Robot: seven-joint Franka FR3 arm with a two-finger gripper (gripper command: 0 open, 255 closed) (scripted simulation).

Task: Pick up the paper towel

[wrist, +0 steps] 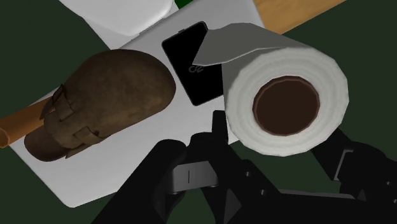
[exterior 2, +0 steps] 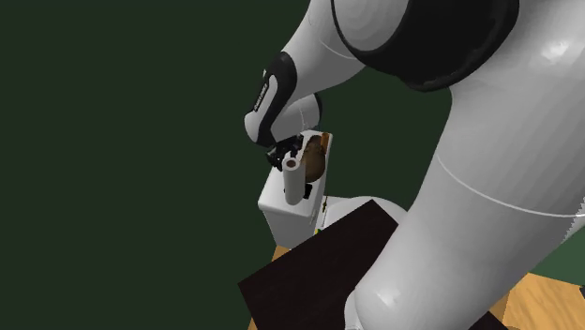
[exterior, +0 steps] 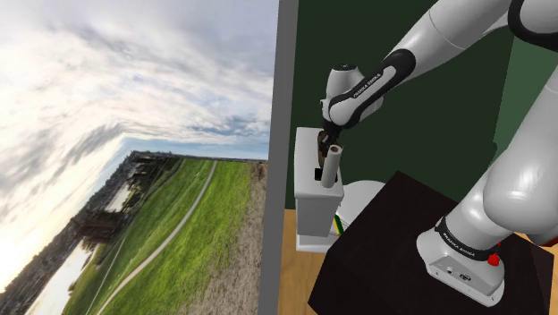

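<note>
1. I see the gripper (wrist: 277, 130) above the top of a white box (exterior: 313, 215), which stands before a dark green wall (exterior: 429, 116).
2. The paper towel (wrist: 286, 95) is a white roll with a brown core. It sits between the two black fingers (wrist: 217, 130), over one end of the box top.
3. The fingers are open, not clamped on the roll. In the wrist view, they stand apart.
4. In the shoulder view the roll is nearly upright and leans a little. Its lower end is at the box top, but I cannot tell if it touches the top.
5. On the box top there are also a flat black thing (wrist: 194, 63) and a brown pouch (wrist: 108, 95). The black thing lies between the pouch and the roll.
6. A white rounded thing (exterior: 362, 199) stands just beside the box, on a wooden floor (exterior: 297, 273).
7. The arm rises from the dark stand (exterior: 393, 255) at the shoulder view's lower right. At that view's left, past the wall's edge, I see grass (exterior: 179, 224) and a cloudy sky (exterior: 107, 72).
</note>
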